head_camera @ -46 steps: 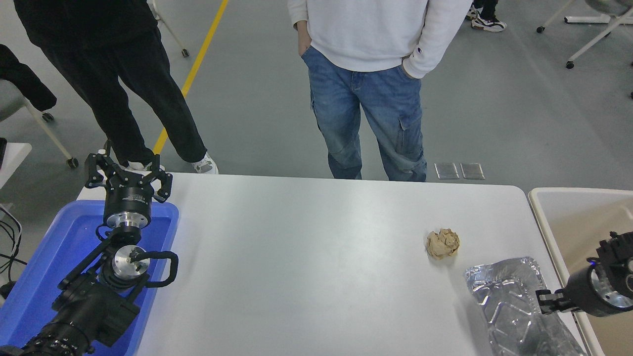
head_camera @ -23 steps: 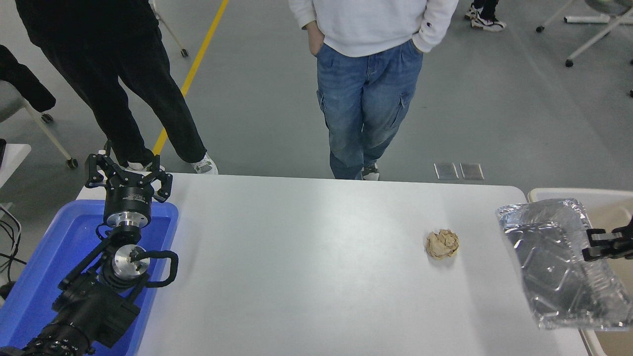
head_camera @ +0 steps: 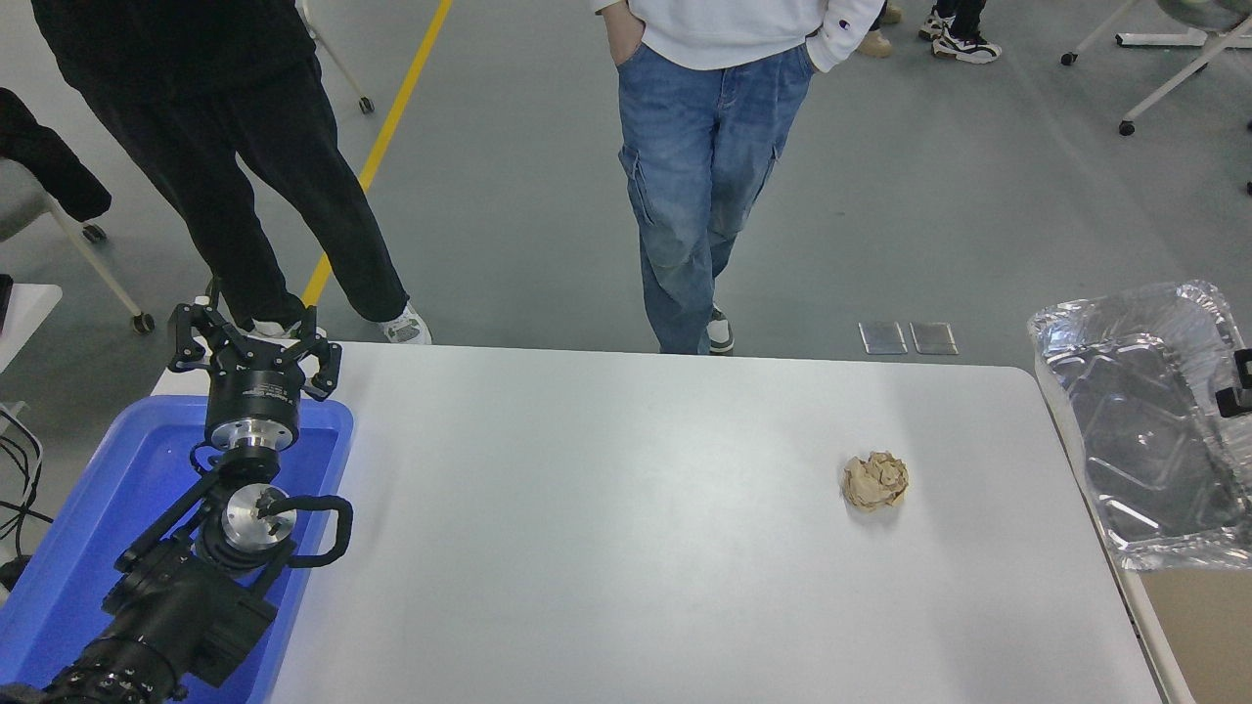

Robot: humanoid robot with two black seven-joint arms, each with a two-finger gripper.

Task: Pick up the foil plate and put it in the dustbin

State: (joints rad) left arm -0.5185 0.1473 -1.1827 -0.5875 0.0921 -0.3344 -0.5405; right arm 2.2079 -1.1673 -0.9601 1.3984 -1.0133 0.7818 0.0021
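Fingers of the right gripper barely show: only a small black piece enters at the picture's 3 o'clock edge, touching the right rim of the foil plate. Whether they are clenched on that rim I cannot tell, though the plate hangs tilted off the table, so I judge it held. The plate spreads toward 9 o'clock from that piece, its long axis running roughly 11 to 5 o'clock, and it hangs over the dustbin, of which only a beige strip shows at 4 o'clock. The right arm is much the nearer. The coming move turns on the plate already being above the bin. The left gripper rests spread wide at 9 o'clock above the blue tray.

Counted: one foil plate, one dustbin, one crumpled paper ball on the white table, two people standing, at 10 and 12 o'clock.
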